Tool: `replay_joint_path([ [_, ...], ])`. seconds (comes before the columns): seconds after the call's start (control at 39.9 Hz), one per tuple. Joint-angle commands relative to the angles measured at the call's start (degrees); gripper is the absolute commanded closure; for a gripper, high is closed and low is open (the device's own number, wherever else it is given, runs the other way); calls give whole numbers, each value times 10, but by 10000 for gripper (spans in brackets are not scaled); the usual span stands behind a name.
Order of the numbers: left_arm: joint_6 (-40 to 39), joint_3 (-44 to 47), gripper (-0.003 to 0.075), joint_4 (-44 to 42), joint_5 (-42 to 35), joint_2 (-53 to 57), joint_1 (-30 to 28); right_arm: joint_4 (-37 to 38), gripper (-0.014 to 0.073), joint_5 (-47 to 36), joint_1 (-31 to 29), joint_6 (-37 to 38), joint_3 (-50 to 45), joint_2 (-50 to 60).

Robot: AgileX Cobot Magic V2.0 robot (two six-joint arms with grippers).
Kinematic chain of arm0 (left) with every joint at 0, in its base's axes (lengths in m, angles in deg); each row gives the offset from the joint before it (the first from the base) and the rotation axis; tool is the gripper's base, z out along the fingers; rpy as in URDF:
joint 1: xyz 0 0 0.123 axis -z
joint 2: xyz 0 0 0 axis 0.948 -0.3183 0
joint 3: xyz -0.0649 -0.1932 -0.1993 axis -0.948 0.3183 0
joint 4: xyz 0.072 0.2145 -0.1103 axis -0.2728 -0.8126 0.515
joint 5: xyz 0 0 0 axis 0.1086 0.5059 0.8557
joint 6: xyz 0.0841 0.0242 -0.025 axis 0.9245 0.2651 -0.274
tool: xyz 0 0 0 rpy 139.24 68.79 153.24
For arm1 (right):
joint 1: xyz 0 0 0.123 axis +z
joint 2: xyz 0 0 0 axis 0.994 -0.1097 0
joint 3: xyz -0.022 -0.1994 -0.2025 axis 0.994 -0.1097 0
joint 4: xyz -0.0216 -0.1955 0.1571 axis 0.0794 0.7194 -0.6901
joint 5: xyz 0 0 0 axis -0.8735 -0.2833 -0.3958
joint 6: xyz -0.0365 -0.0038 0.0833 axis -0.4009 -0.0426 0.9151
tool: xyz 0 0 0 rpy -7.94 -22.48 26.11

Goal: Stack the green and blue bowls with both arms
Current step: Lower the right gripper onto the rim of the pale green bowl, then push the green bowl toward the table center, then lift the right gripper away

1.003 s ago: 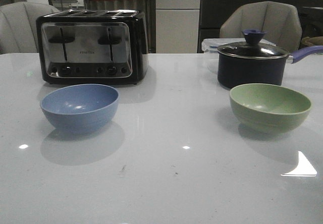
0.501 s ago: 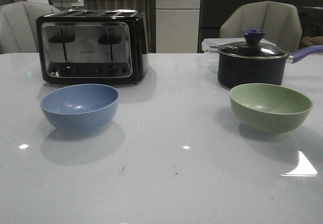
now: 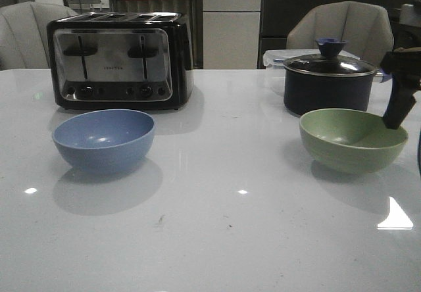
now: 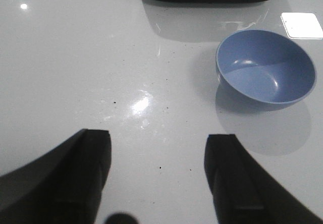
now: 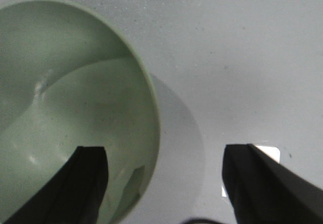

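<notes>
The dusty blue bowl [image 3: 104,139] stands upright on the white table at the left, in front of the toaster. It also shows in the left wrist view [image 4: 265,67]. The pale green bowl [image 3: 352,139] stands upright at the right. My right gripper [image 3: 398,116] hangs at the green bowl's right rim. In the right wrist view it [image 5: 164,156] is open, one finger [image 5: 88,183] over the inside of the green bowl [image 5: 75,108], the other outside, the rim between them. My left gripper [image 4: 159,151] is open and empty above bare table, short of the blue bowl.
A black and chrome toaster [image 3: 118,58] stands behind the blue bowl. A dark lidded saucepan [image 3: 327,81] with a blue knob stands just behind the green bowl, with a clear container behind it. Grey chairs stand beyond the table's far edge.
My right gripper has come into the front view from the right and now hangs at the green bowl's right rim. Both bowls stay where they were.
</notes>
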Motion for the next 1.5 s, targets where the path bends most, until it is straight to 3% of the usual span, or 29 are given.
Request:
replay_joint_path([
  [0.0,-5,-17,246,4,-45,-2,-1,-22,27,-4,-3,-19,45,-12],
  [0.1,-5,-17,246,4,-45,-2,-1,-22,92,5,-3,-19,65,-36],
  [0.35,-5,-17,246,4,-45,-2,-1,-22,386,17,-3,-20,71,-43],
  [0.48,-5,-17,246,4,-45,-2,-1,-22,456,30,2,-32,71,-25],
  [0.6,-5,-17,246,4,-45,-2,-1,-22,464,36,29,-38,71,17],
  [0.73,-5,-17,246,4,-45,-2,-1,-22,464,46,99,-40,71,53],
  [1.08,-5,-17,246,4,-45,-2,-1,-22,464,39,268,-40,71,15],
  [1.35,-5,-17,246,4,-45,-2,-1,-22,454,29,299,-40,71,-31],
  [1.48,-5,-17,246,4,-45,-2,-1,-15,331,27,299,-40,71,-34],
])
